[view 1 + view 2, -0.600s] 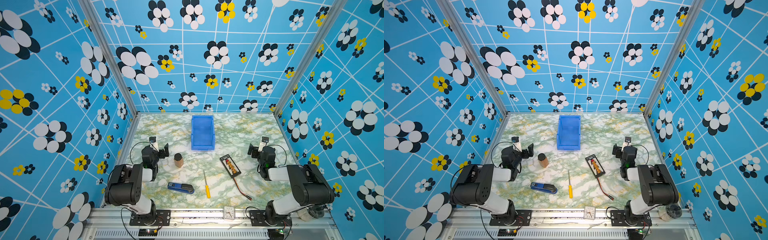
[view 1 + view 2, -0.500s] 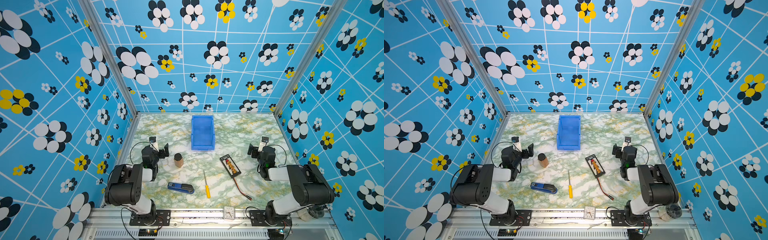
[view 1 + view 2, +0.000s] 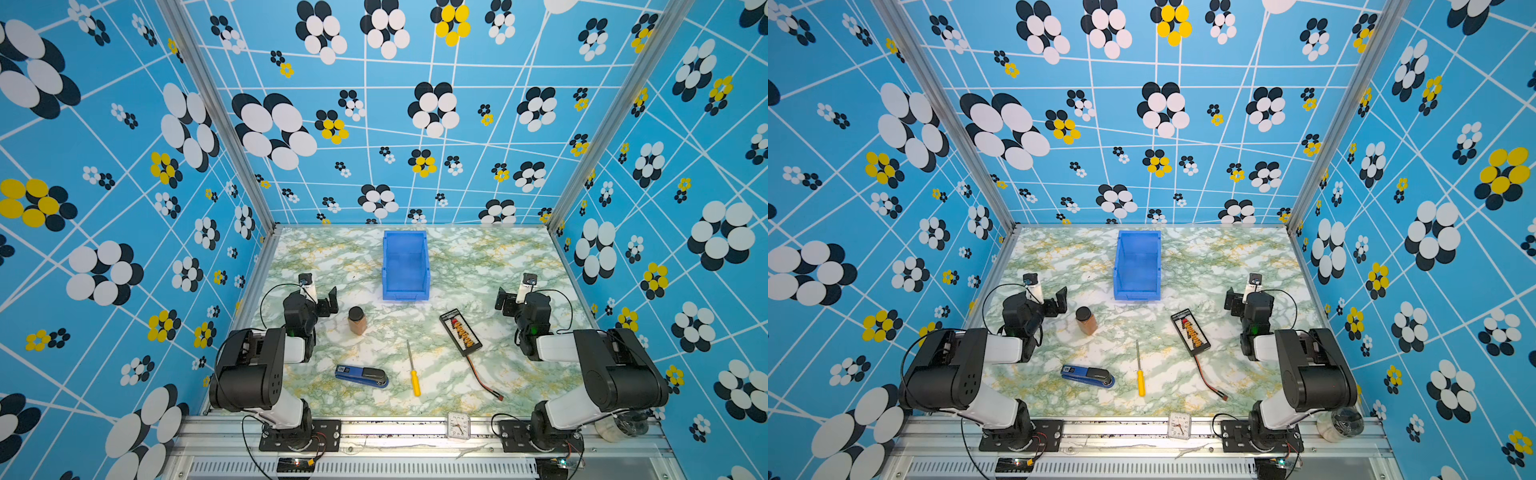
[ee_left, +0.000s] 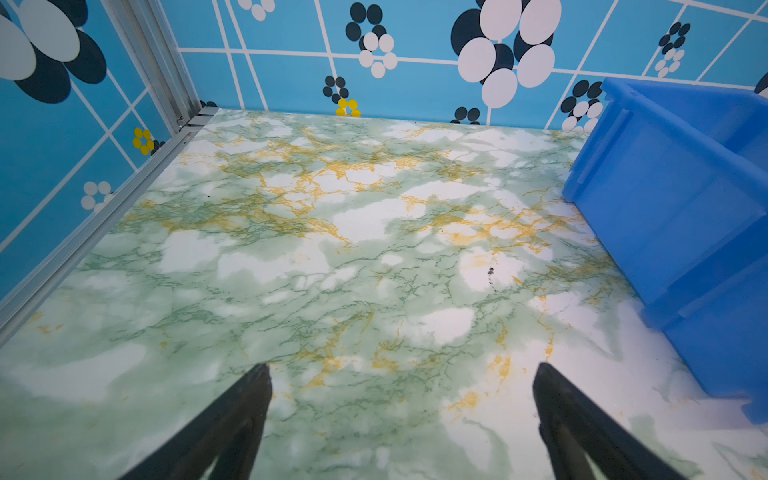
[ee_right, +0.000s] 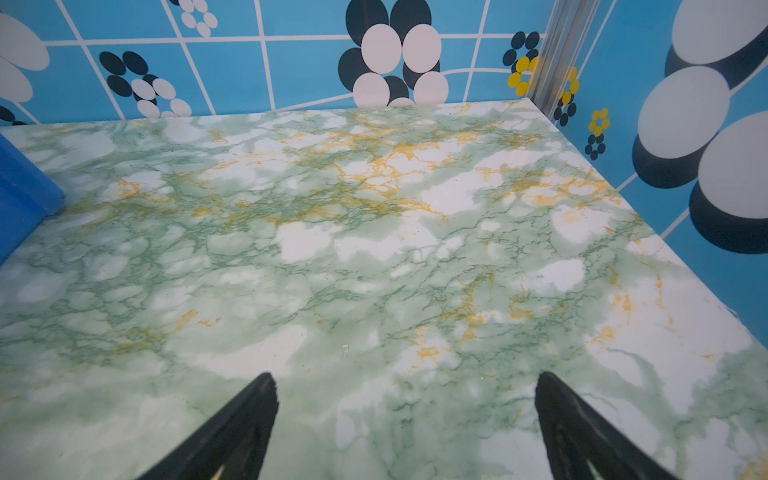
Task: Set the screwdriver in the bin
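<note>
The screwdriver [image 3: 414, 371] [image 3: 1140, 371], yellow handle and thin grey shaft, lies on the marble table near the front, handle toward the front edge. The blue bin [image 3: 405, 266] [image 3: 1138, 266] stands farther back at the middle; its side shows in the left wrist view [image 4: 665, 199] and a corner in the right wrist view [image 5: 20, 199]. My left gripper [image 3: 327, 301] [image 3: 1059, 301] [image 4: 403, 370] rests open at the left, over bare table. My right gripper [image 3: 505, 301] [image 3: 1231, 301] [image 5: 405, 377] rests open at the right, also over bare table. Neither touches the screwdriver.
A brown jar [image 3: 357, 321] stands beside the left gripper. A blue-and-black stapler [image 3: 361, 376] lies left of the screwdriver. A flat black device with red-and-black wires [image 3: 460, 332] lies to its right. A small clock [image 3: 459, 424] sits on the front rail.
</note>
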Robot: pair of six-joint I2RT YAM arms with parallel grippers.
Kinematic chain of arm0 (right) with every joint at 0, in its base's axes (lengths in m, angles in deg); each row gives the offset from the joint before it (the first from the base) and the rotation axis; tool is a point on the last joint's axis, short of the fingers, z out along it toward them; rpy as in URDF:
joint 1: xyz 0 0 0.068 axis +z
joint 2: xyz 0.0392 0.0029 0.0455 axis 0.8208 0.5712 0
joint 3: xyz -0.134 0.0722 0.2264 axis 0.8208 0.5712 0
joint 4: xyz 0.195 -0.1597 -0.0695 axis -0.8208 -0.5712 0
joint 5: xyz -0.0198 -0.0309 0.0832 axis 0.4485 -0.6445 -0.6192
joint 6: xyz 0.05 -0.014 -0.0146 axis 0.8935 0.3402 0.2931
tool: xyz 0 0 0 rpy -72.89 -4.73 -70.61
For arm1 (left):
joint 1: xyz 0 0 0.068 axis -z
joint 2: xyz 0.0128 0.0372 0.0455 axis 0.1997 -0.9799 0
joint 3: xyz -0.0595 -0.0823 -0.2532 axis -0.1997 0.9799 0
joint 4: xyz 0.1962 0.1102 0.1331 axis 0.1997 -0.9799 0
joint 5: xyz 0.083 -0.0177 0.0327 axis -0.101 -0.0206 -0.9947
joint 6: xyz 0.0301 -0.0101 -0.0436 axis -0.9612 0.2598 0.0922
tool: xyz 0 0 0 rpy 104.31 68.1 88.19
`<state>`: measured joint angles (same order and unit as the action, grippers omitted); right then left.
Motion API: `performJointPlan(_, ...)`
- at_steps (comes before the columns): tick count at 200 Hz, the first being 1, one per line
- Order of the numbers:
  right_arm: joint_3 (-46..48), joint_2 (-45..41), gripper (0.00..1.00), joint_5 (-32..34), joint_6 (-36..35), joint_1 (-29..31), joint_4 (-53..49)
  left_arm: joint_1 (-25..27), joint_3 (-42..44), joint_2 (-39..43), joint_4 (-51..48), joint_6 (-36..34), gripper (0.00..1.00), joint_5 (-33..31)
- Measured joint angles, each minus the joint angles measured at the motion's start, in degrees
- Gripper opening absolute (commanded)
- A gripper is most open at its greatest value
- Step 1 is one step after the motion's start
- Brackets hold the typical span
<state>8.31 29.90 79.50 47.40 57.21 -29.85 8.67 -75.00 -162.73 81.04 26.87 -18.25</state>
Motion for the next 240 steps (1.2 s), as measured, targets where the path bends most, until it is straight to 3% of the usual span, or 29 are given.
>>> performJointPlan(58, 0.00, 0.00, 0.99, -0.02, 0.00, 0.00, 0.00, 0.00, 0.00, 0.00, 0.02, -0.31, 0.99, 0.42)
performJointPlan(125, -0.02, 0.00, 0.99, -0.02, 0.00, 0.00, 0.00, 0.26, 0.00, 0.00, -0.11, -3.69, 0.99, 8.04)
performJointPlan(166, -0.17, -0.24, 0.99, 1.03, 0.17, 0.00, -0.57, 0.70, -0.07, 0.00, -0.28, -3.82, 0.99, 6.62)
performJointPlan(195, -3.93, -4.83, 0.99, 3.21, 0.52, 0.00, -10.12, 0.39, -0.15, 1.38, -2.45, -3.17, 0.99, 5.62)
performJointPlan(240, -15.39, -16.76, 0.99, 6.32, 5.95, 0.00, -32.28, 0.20, -6.40, 10.99, -18.14, -2.56, 0.99, 6.58)
